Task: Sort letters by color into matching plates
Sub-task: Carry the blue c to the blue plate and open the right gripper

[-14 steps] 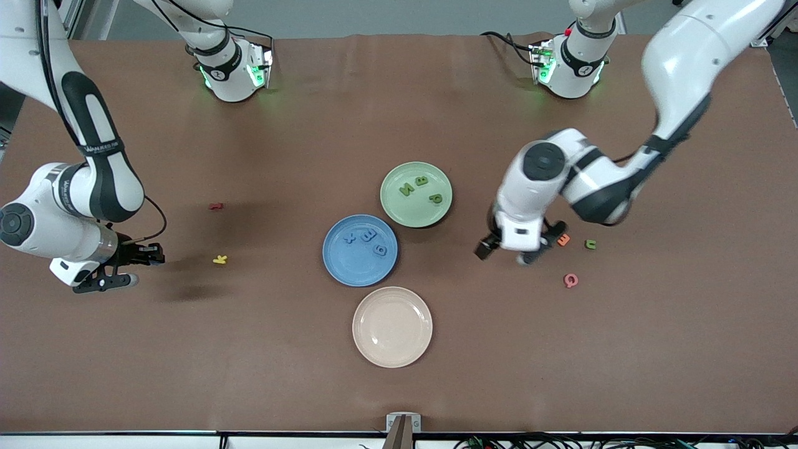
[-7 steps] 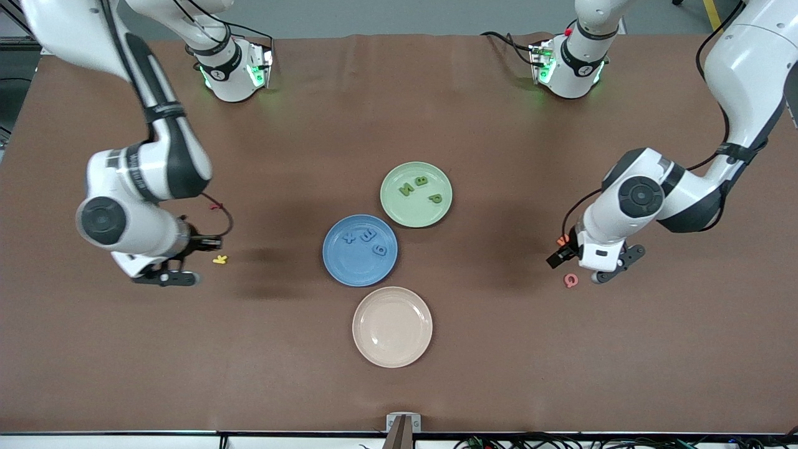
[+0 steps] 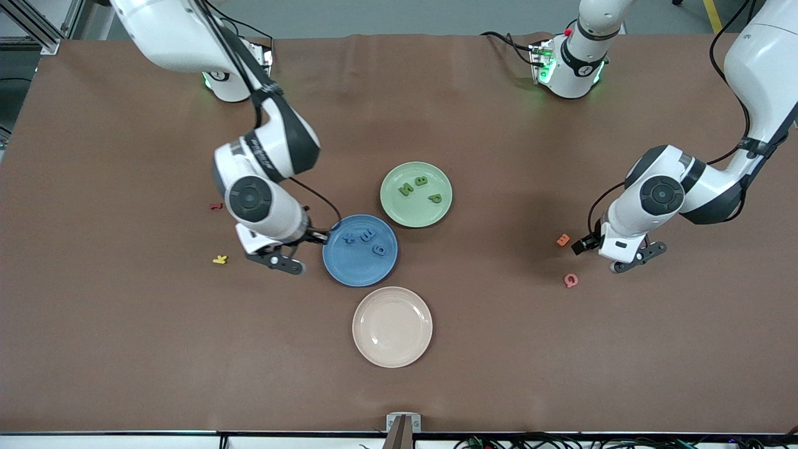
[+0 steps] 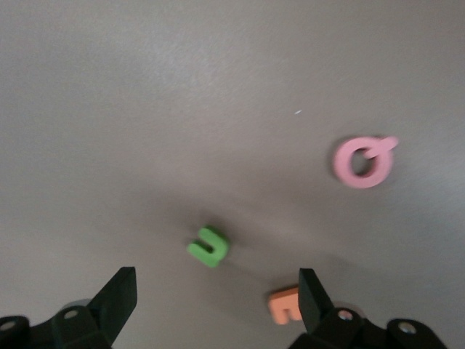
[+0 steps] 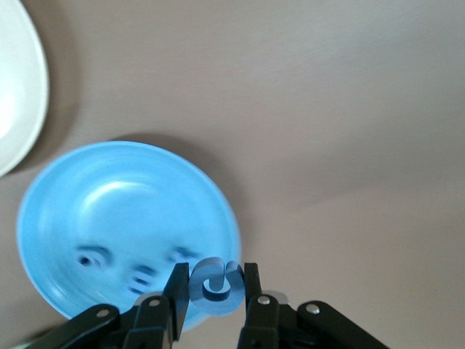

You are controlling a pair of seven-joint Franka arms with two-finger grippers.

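The blue plate (image 3: 355, 268) holds three blue letters (image 3: 368, 235). Close to it, the pale green plate (image 3: 411, 213) holds three green letters (image 3: 434, 199). My right gripper (image 3: 300, 249) hangs over the blue plate's rim at the right arm's end, shut on a blue letter (image 5: 216, 285) that stands on edge between its fingers above the blue plate (image 5: 123, 203). My left gripper (image 4: 216, 283) is open over bare table, above a lone green letter (image 4: 209, 246). In the front view the left gripper (image 3: 608, 252) hides that green letter.
A beige plate (image 3: 392, 326) lies nearer the front camera than the blue one. An orange letter (image 3: 563, 239) and a pink letter (image 3: 570, 280) lie beside the left gripper. A yellow letter (image 3: 219, 259) and a red letter (image 3: 216, 206) lie toward the right arm's end.
The right arm swept from its end of the table to the blue plate's rim, its gripper staying shut. The left arm moved away from the plates to the loose letters, staying open.
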